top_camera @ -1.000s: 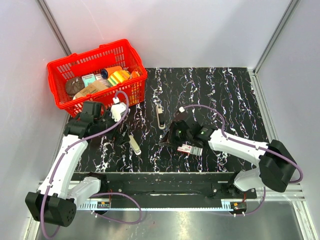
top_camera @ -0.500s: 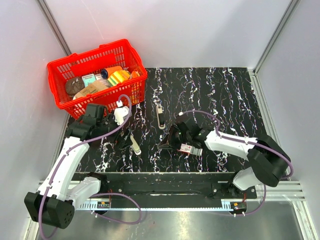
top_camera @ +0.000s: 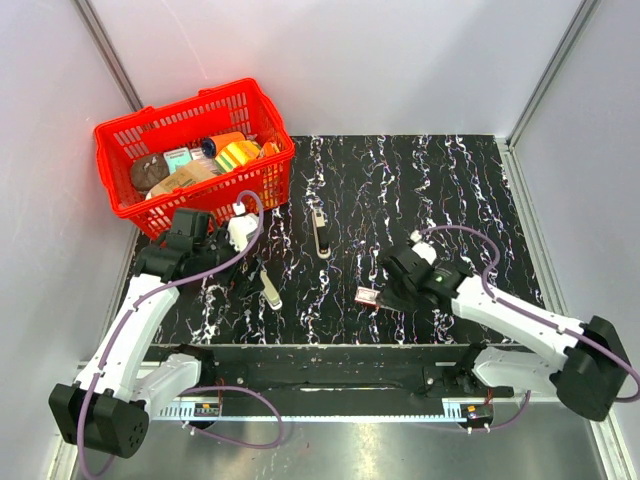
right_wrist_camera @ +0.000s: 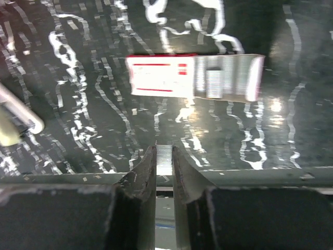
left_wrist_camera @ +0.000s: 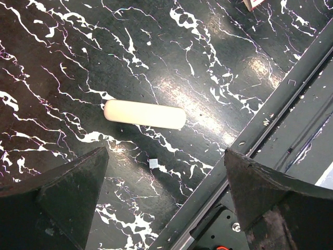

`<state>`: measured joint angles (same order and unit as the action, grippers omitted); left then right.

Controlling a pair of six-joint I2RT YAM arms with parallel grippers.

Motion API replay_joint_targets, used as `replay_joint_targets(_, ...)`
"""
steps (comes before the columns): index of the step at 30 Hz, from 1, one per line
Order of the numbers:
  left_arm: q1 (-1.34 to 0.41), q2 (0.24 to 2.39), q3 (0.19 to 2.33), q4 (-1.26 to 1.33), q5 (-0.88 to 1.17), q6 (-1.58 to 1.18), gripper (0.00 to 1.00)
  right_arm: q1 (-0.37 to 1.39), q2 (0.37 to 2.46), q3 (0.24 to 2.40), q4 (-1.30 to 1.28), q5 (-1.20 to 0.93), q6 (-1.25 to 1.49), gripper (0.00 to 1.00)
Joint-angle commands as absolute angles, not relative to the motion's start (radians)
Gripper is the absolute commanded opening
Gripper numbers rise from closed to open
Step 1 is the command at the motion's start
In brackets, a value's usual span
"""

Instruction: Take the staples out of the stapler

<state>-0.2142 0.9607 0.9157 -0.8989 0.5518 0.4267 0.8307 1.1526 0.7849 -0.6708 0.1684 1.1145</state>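
Note:
The stapler (top_camera: 320, 237), a slim black bar with a silver-cream top, lies on the black marbled mat (top_camera: 450, 190), away from both grippers. My right gripper (top_camera: 386, 292) is shut on a short silver strip of staples (right_wrist_camera: 164, 159), low over the mat near its front edge. A red-and-white staple box (top_camera: 368, 295) lies just ahead of it and also shows in the right wrist view (right_wrist_camera: 195, 77). My left gripper (top_camera: 250, 277) is open and empty, hovering over an all-cream bar (left_wrist_camera: 144, 113), its fingers (left_wrist_camera: 67, 192) spread wide.
A red basket (top_camera: 120, 205) with several items stands at the back left. The cream bar also shows in the top view (top_camera: 270, 290). A tiny white scrap (left_wrist_camera: 153, 163) lies near it. The metal rail (left_wrist_camera: 281, 109) runs along the mat's front edge.
My right gripper has drawn back to the right and toward the front edge, away from beside the stapler. The left arm has hardly moved.

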Motion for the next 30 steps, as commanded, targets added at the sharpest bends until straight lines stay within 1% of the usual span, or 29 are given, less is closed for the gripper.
replay_joint_targets(1, -0.216, 0.951, 0.928, -0.862, 0.546, 0.437, 0.99, 0.827, 1.095, 0.742, -0.790, 0.305, 1.167, 0.01)
replay_joint_targets(9, -0.216, 0.946, 0.931, -0.864, 0.529, 0.436, 0.99, 0.827, 1.212, 0.781, -0.839, 0.367, 1.146, 0.02)
replay_joint_targets(22, -0.216, 0.942, 0.925, -0.864, 0.511, 0.443, 0.99, 0.808, 1.310, 0.802, -0.781, 0.400, 1.131, 0.06)
replay_joint_targets(30, -0.216, 0.940, 0.928, -0.864, 0.495, 0.449, 0.99, 0.778, 1.365, 0.815, -0.746, 0.400, 1.106, 0.06)
